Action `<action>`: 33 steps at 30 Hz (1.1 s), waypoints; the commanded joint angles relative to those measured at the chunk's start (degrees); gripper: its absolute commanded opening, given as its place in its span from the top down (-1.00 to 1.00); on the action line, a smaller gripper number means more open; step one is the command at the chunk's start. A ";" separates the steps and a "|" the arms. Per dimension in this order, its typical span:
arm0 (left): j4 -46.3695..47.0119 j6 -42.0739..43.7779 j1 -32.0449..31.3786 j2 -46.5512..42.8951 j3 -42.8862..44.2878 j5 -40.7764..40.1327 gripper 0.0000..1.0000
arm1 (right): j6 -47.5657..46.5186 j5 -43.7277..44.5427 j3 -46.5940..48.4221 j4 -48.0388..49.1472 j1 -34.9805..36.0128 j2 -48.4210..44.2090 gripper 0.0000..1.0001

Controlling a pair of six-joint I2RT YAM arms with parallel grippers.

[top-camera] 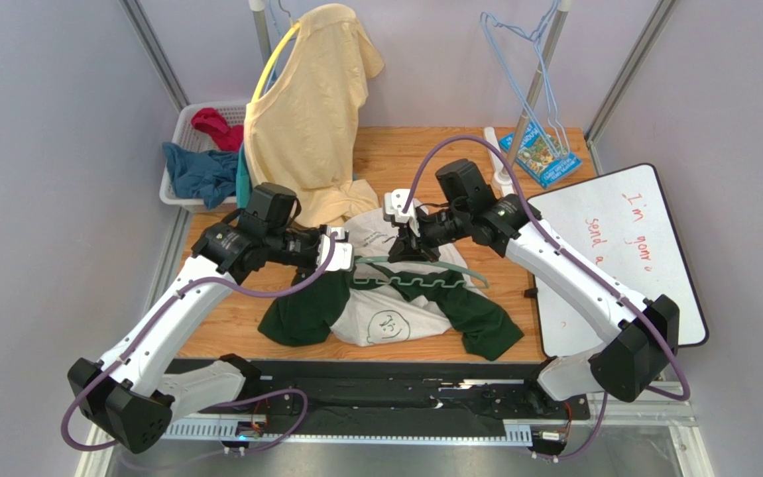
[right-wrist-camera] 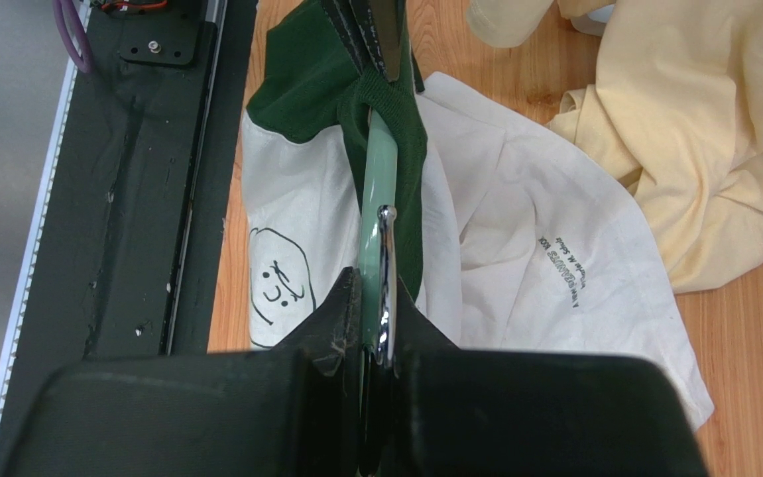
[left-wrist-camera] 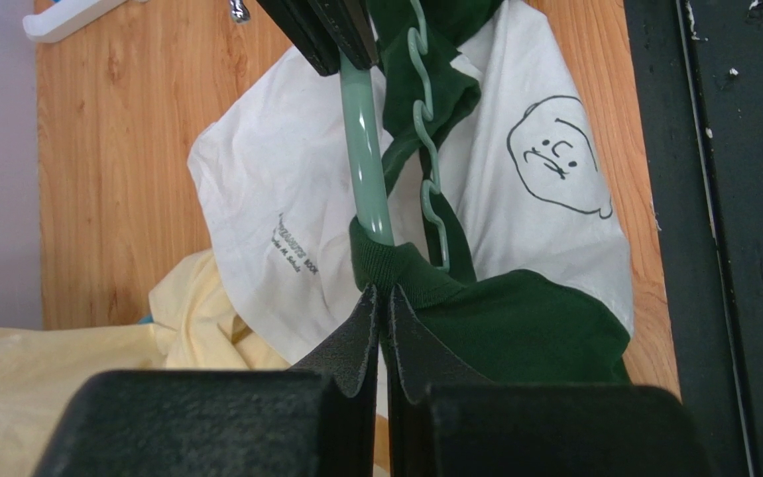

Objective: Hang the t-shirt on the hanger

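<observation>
Left hand (left-wrist-camera: pixel 380 296) pinches the t-shirt (left-wrist-camera: pixel 266 169) collar; right hand (right-wrist-camera: pixel 373 303) clamps the hanger (right-wrist-camera: pixel 380 164); whiteboard (top-camera: pixel 654 283) reads "I'm", "send a"

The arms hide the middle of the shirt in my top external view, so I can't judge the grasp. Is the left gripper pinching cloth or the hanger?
Observer: Cloth. In the left wrist view, the left gripper is shut on a ribbed dark green band of the t-shirt, just where one end of the hanger runs into that band.
Operator: And what is the right one holding?
Observer: In the right wrist view, the right gripper is shut on the hanger itself, right beside its shiny metal stem. No cloth is between its fingers.
</observation>
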 commanded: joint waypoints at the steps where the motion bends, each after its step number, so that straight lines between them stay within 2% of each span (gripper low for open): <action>1: 1.03 -0.67 -0.39 0.80 3.08 2.38 1.00 | 1.29 -5.33 3.01 5.83 1.20 0.00 1.00; 6: 0.07 1.96 -0.48 0.28 2.73 1.59 1.00 | 2.96 -2.70 5.11 4.27 1.91 -0.97 1.00; 9: -0.99 3.46 -0.48 -1.39 1.32 0.62 1.00 | -1.86 6.60 5.65 -1.81 1.38 -2.63 1.00; 12: -0.99 3.55 -0.48 -1.66 0.97 0.88 1.00 | -4.51 9.17 3.02 -1.82 1.20 -5.44 1.00; 18: -0.38 1.19 -0.48 0.63 4.04 1.15 1.00 | -2.14 9.97 2.39 5.21 2.08 -5.89 1.00; 23: 0.06 -0.84 -0.48 2.03 6.50 0.98 1.00 | 1.55 7.07 4.59 7.32 3.05 -3.96 1.00; 33: 0.59 -2.07 -1.09 3.27 8.26 1.76 1.00 | 8.49 3.55 2.74 15.06 5.86 -3.34 1.00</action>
